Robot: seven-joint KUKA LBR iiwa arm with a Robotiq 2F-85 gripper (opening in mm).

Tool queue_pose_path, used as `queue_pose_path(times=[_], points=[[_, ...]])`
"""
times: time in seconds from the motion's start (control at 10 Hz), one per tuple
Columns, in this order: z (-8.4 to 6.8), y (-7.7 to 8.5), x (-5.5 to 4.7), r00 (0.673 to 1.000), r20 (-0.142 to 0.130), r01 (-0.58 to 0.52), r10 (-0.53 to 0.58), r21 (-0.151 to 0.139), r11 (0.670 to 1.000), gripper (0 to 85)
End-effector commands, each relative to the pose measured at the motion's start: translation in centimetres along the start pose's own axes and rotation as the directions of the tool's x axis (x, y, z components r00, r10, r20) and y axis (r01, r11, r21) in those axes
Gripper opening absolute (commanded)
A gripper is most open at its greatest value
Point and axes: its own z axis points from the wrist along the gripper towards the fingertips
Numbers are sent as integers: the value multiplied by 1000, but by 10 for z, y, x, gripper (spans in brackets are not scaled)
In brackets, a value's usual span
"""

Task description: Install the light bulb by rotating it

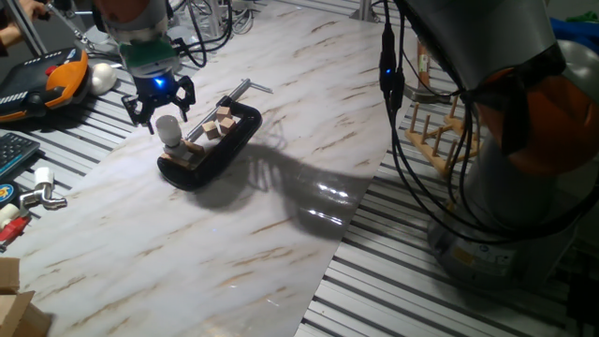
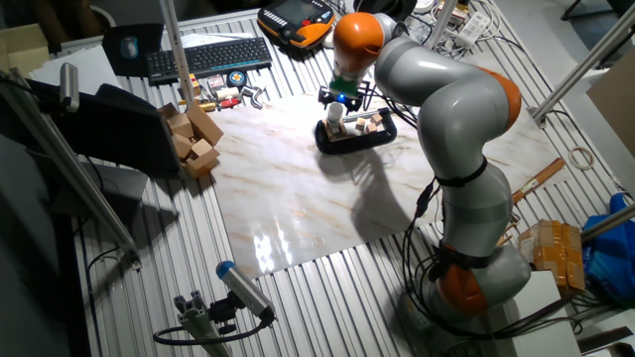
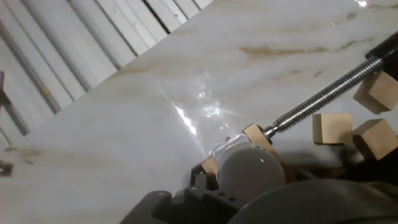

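The bulb point(image 1: 168, 128) stands upright at the near end of a black C-clamp on the marble worktop point(image 1: 281, 215), beside small wooden blocks point(image 1: 223, 120). The end effector point(image 1: 159, 110) hangs just above it, fingers apparently spread and not gripping.

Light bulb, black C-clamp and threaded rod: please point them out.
light bulb point(image 1: 168, 127), one fixed view, on its white globe
black C-clamp, one fixed view, on its frame
threaded rod point(image 3: 323, 93), hand view, on its shaft
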Motion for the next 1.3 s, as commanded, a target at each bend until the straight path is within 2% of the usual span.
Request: queue_pose_path(times=[0.0,0.1,0.3,0.4,0.6,0.7,0.8,1.0,1.2], points=[[0,0,0,921,0,388,-389,-40,921,680],[0,0,0,881,8,473,-473,-37,880,680],[1,1,0,826,6,564,-564,-32,825,680],[1,1,0,786,5,618,-619,-44,785,680],[2,1,0,710,10,704,-704,-49,709,680],[2,1,0,683,4,729,-730,-50,682,680],[1,1,0,663,1,747,-748,-46,663,680],[2,1,0,632,12,775,-775,-49,630,680],[1,2,0,601,5,798,-799,-54,600,680]])
